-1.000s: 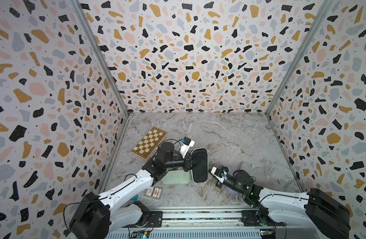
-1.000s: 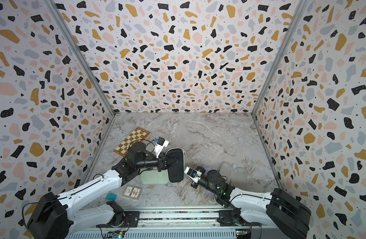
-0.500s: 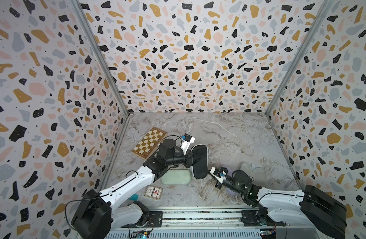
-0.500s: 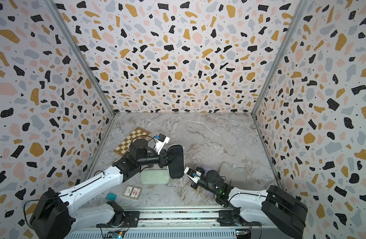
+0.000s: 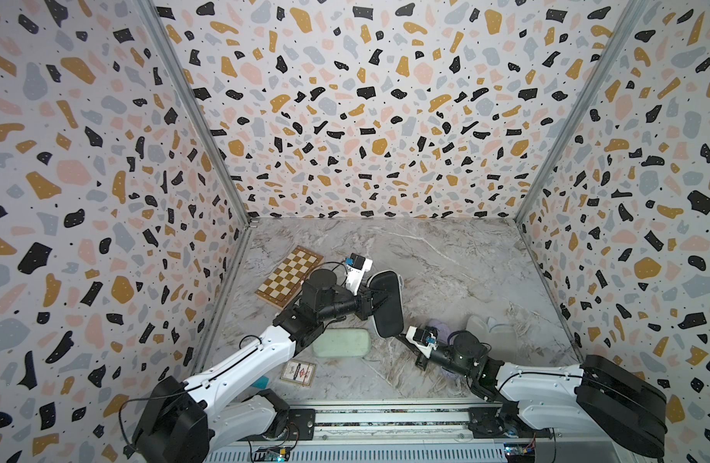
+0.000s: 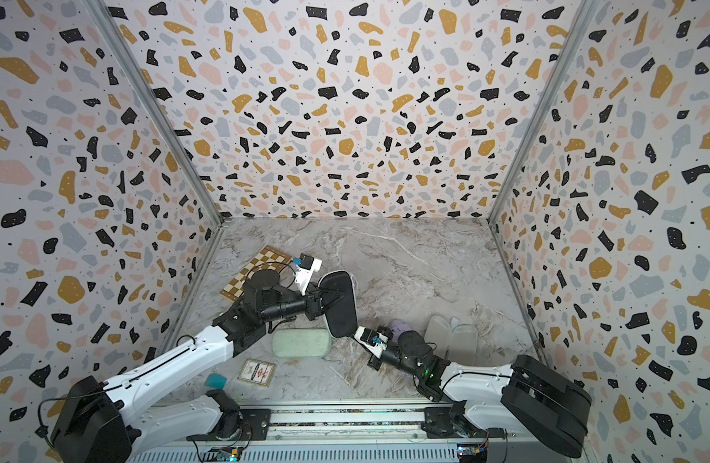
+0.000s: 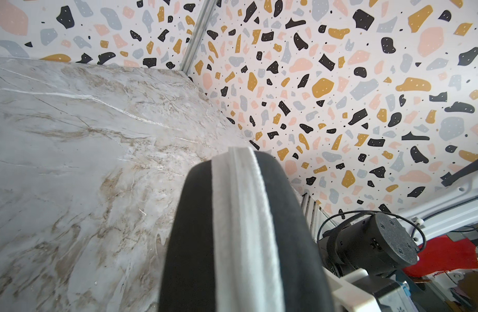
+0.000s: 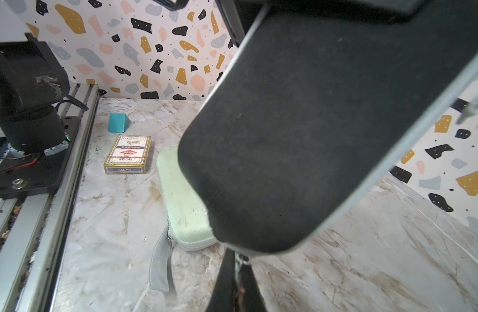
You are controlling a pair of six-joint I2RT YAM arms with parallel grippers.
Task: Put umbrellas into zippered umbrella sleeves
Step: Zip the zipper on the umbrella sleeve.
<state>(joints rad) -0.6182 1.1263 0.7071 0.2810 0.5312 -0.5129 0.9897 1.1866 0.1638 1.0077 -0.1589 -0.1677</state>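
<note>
My left gripper [image 5: 370, 300] is shut on the black sleeve [image 5: 387, 308], holding it tilted above the table; it fills the left wrist view [image 7: 189, 243], pale zip band toward the camera. My right gripper [image 5: 399, 338] is shut on the zip pull at the sleeve's lower end [image 8: 313, 121], its fingertips [image 8: 227, 272] just under the rounded tip. A closed mint green sleeve [image 5: 341, 342] lies flat below. A lilac umbrella [image 5: 441, 328] shows partly from under my right arm. An opened sleeve with grey lining [image 5: 481, 326] lies to the right.
A wooden chessboard box [image 5: 289, 276] lies at the back left. A card box [image 5: 298, 373] and a teal block [image 5: 261, 383] sit near the front rail [image 5: 385, 417]. Patterned walls close in three sides.
My left arm has carried the black sleeve a little higher and farther back. My right gripper has kept its hold at the sleeve's lower end.
</note>
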